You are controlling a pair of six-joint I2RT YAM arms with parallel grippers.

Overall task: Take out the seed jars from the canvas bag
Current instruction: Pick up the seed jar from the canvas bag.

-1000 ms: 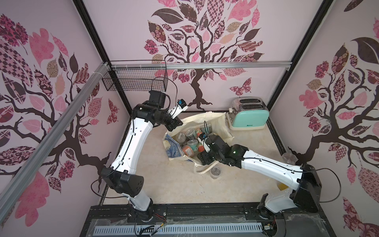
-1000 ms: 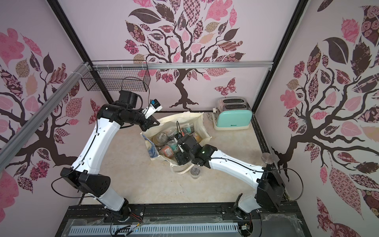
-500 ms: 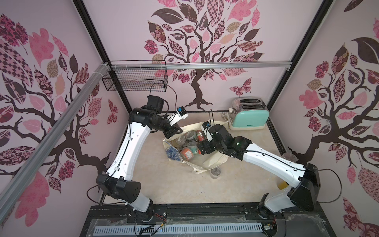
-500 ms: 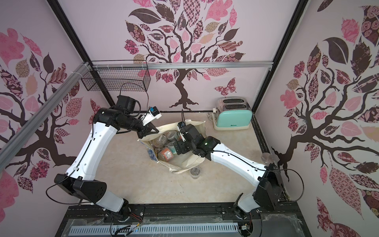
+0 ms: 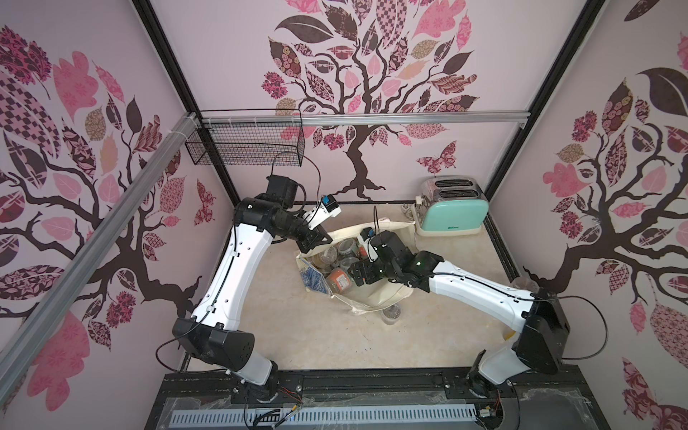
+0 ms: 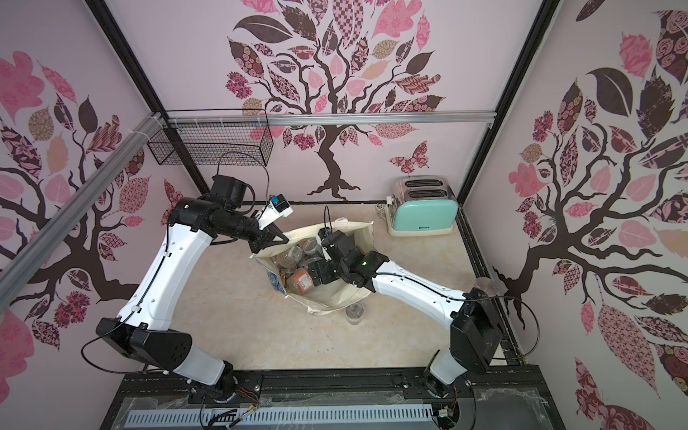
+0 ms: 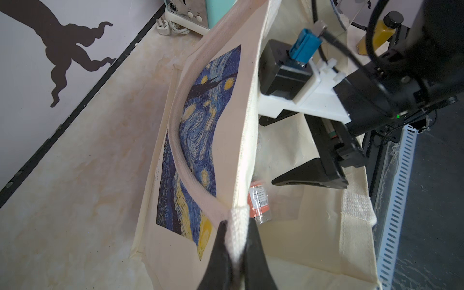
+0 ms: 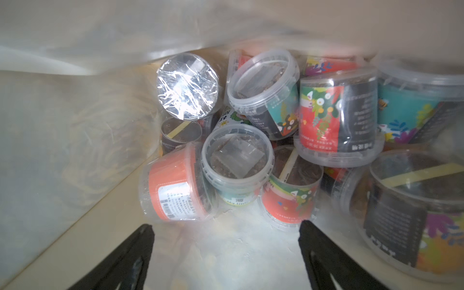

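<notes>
Pink tree walls enclose the beige worktop (image 5: 298,342), where the canvas bag (image 5: 376,298) lies toward the back edge with the seed jars (image 8: 237,155) piled inside. My right gripper (image 8: 226,224) has just moved into the bag's mouth with jaws spread wide, while my left gripper (image 7: 237,226) still pinches the bag's strap (image 7: 180,155); I judge that another pick begins.

One canvas bag (image 5: 376,298) is sitting mid-frame in both top views. Inside it, at least twelve seed jars (image 8: 237,160) are showing in the right wrist view, piled too closely for an exact count. One more jar (image 5: 391,315) is standing on the table (image 5: 298,335) just below the bag. One toaster (image 5: 452,217) and one wire basket (image 5: 245,147) are showing higher up.
</notes>
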